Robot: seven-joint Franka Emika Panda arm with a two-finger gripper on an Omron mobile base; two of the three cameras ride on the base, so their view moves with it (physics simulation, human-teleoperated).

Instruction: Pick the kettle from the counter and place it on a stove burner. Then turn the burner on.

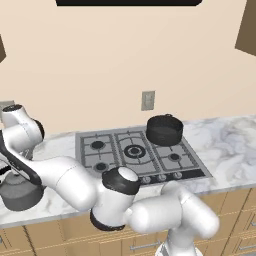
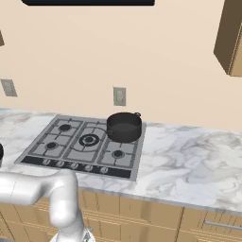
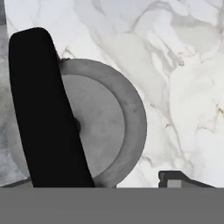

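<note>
Kettle: grey metal kettle stands on the counter at the far lower left of the left base view, well left of the cooktop; the arm crosses in front of it.
Kettle, hand view: kettle seen from straight above, round grey top at centre left, black arched handle running top to bottom across it. Lid on; contents not visible.
Gripper: gripper hangs directly over the kettle. One dark fingertip shows at lower right, off the kettle body, over bare marble.
Jaws: spread wide, straddling the handle; nothing held.
Cooktop: steel cooktop set into the counter at mid-frame, grey grates, row of knobs along its front edge.
Stove burner: small black burner cap at the cooktop's upper left, bare.
Pot: black round pot on the cooktop's upper right corner, no lid, interior dark and looks empty.
Wall: outlet plate above the cooktop.
</note>
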